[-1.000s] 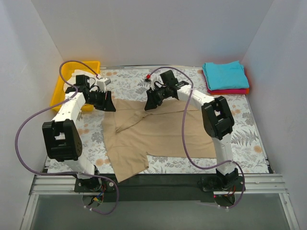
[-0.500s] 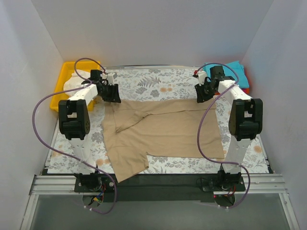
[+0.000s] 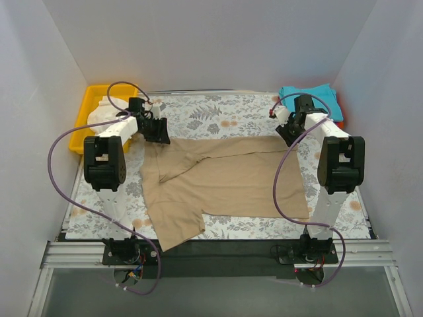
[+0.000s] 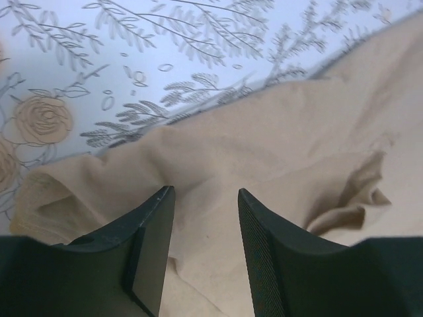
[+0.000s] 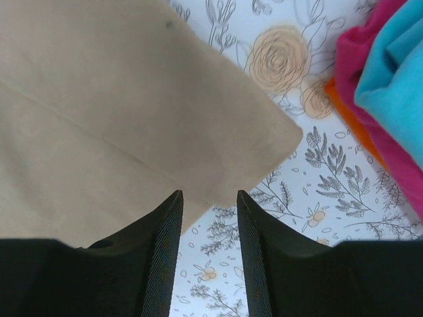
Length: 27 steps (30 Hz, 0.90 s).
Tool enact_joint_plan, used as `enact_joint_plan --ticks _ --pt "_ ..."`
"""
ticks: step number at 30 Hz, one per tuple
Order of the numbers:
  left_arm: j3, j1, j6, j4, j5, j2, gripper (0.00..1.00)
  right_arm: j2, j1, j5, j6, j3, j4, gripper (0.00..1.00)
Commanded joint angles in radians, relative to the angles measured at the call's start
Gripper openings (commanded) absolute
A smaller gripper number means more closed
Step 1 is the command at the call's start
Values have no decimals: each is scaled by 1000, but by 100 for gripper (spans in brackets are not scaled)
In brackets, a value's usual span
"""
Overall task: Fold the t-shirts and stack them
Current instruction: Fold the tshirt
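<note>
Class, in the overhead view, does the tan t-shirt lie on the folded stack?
No, the tan t-shirt lies spread out flat, apart from the teal-topped stack.

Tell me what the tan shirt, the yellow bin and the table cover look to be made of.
Tan shirt: soft matte knit, probably cotton jersey; it creases and lies limp. Yellow bin: rigid plastic by its look, with a smooth, evenly coloured rim. Table cover: a thin printed sheet, cloth or vinyl, hard to tell which; flat and matte, with grey ferns and orange flowers.

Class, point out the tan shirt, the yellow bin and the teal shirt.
tan shirt [image 3: 231, 185], overhead view, middle of its body
yellow bin [image 3: 84, 111], overhead view, its left wall
teal shirt [image 3: 325, 98], overhead view, its top face
</note>
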Motion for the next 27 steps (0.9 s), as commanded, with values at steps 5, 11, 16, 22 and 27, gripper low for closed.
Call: enact_joint_plan --ticks 5,11,16,22,27 --pt "-98 -106 174 -80 94 -266 41 -19 -19 70 -197 -21 3 35" --pt "-171 -181 154 -108 101 -296 40 15 -30 81 -233 -11 18 33" --pt "-219 -283 143 -50 99 -325 40 9 -42 73 -253 -18 18 34" --pt "-173 -342 163 1 45 -260 38 12 -42 60 -278 -29 18 33" --pt "-116 -350 174 9 -3 -178 40 27 -68 52 -293 -28 17 35"
